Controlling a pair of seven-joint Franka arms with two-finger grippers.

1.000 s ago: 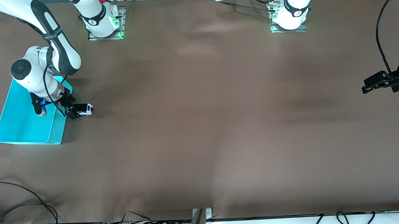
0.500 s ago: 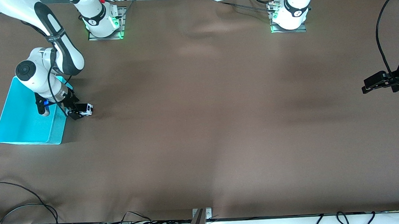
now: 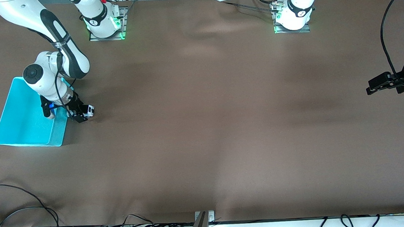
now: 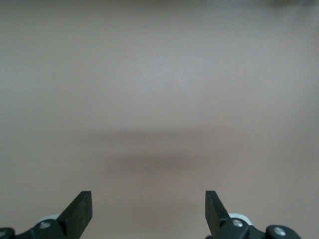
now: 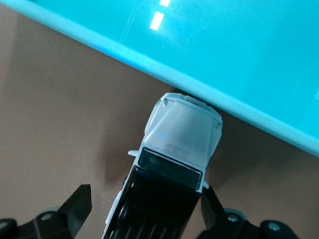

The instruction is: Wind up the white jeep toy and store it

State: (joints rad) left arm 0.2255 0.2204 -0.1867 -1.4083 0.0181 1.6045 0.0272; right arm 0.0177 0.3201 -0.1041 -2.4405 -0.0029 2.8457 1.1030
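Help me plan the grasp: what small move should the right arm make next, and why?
Probably close the right tool on the white jeep toy. Its fingers stand open either side of the jeep, which sits on the table against the turquoise bin. The left tool waits open.

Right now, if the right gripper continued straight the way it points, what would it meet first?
The right gripper would probably first meet the small white jeep toy with black roof between its open fingers; the brown table top lies past it.

Brown-covered table [image 3: 224, 126] carries turquoise bin [image 3: 20, 121]; white jeep toy [image 3: 86, 111] just beside bin.
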